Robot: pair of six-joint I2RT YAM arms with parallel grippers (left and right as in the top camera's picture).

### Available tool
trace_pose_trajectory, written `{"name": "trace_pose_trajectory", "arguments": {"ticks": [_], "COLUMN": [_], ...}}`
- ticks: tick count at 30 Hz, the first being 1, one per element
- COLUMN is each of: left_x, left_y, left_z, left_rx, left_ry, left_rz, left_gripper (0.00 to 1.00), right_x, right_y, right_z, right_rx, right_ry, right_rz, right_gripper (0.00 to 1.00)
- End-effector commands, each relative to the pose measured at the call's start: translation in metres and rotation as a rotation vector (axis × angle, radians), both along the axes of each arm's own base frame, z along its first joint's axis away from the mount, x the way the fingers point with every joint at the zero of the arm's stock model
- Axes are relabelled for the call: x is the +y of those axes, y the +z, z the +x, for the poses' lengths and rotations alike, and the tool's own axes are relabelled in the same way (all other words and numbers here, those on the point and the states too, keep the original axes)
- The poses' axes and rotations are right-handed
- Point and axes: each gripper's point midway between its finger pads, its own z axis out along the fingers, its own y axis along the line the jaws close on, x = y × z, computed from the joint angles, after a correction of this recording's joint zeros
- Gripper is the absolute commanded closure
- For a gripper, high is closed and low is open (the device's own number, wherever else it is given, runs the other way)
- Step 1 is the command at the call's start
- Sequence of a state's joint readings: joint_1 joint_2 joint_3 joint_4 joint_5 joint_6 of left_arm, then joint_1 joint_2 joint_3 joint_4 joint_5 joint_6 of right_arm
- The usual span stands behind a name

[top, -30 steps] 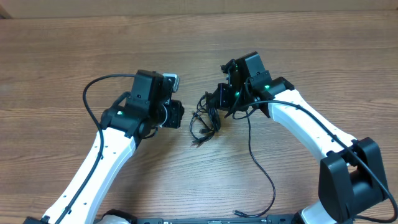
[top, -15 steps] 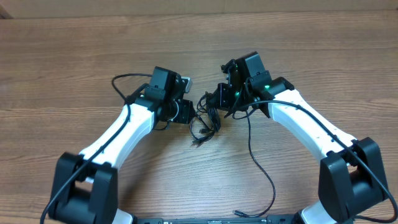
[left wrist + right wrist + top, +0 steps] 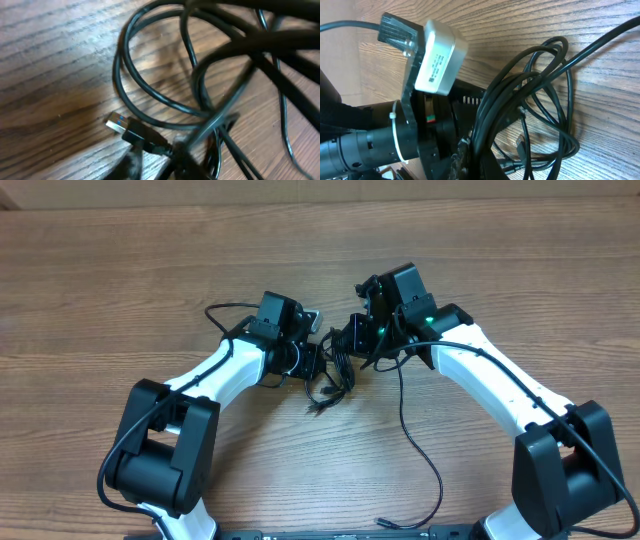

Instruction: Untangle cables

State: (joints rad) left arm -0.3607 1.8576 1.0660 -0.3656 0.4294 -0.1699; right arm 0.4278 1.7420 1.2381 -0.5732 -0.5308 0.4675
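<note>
left gripper (image 3: pixel 316 362) moved in beside cables (image 3: pixel 331 385) | its opening unclear | right gripper (image 3: pixel 350 340) clamped on them

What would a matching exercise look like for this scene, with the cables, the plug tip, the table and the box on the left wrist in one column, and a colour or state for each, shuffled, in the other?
Column one:
1. cables
2. plug tip
3. table
4. box on the left wrist

Column two:
A. brown wood grain
B. pale, with a printed label
C. black, tangled in loops
D. silvery, hanging above the wood

Pairs: 1-C, 2-D, 3-A, 4-B
</note>
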Motion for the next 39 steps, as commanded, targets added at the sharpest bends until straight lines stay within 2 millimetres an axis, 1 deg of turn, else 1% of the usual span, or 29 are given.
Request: {"name": "trace_pose_trajectory", "arguments": {"ticks": [1, 5, 7, 18, 20, 21, 22, 24, 29, 34, 39], "left_x": [-0.006, -0.011, -0.011, 0.0, 0.002, 0.003, 0.004, 0.005, 0.012, 0.013, 0.014], "left_y": [0.009, 0.026, 0.034, 0.095, 0.102, 0.103, 0.103, 0.102, 0.097, 0.096, 0.096], "left_z": [0.002, -0.004, -0.008, -0.035, -0.039, -0.04, -0.041, -0.042, -0.041, -0.041, -0.041], "left_rx": [-0.025, -0.062, -0.072, -0.114, -0.119, -0.12, -0.118, -0.112, -0.109, -0.107, -0.108], "left_ry": [-0.029, -0.102, -0.119, -0.117, -0.116, -0.116, -0.115, -0.113, -0.093, -0.093, -0.089], "left_rz": [-0.02, -0.047, -0.053, -0.062, -0.064, -0.06, -0.058, -0.052, -0.006, -0.002, 0.006], "left_gripper": [0.9, 0.96, 0.96, 0.96, 0.96, 0.96, 0.96, 0.96, 0.96, 0.96, 0.96], "right_x": [0.001, -0.006, -0.01, -0.01, -0.009, -0.008, -0.007, -0.005, -0.003, -0.008, -0.015], "right_y": [0.011, 0.006, 0.003, 0.003, 0.003, 0.004, 0.004, 0.006, 0.006, 0.0, -0.014], "right_z": [0.003, 0.008, 0.01, 0.01, 0.009, 0.009, 0.008, 0.006, 0.003, 0.002, -0.003], "right_rx": [-0.032, -0.047, -0.053, -0.051, -0.048, -0.045, -0.043, -0.036, -0.024, -0.016, -0.003], "right_ry": [-0.002, -0.029, -0.045, -0.045, -0.041, -0.037, -0.032, -0.023, -0.012, -0.025, -0.035], "right_rz": [0.008, -0.038, -0.065, -0.065, -0.059, -0.054, -0.046, -0.033, -0.021, -0.052, -0.088], "right_gripper": [0.96, 0.96, 0.96, 0.96, 0.92, 0.84, 0.8, 0.75, 0.6, 0.56, 0.53]}}
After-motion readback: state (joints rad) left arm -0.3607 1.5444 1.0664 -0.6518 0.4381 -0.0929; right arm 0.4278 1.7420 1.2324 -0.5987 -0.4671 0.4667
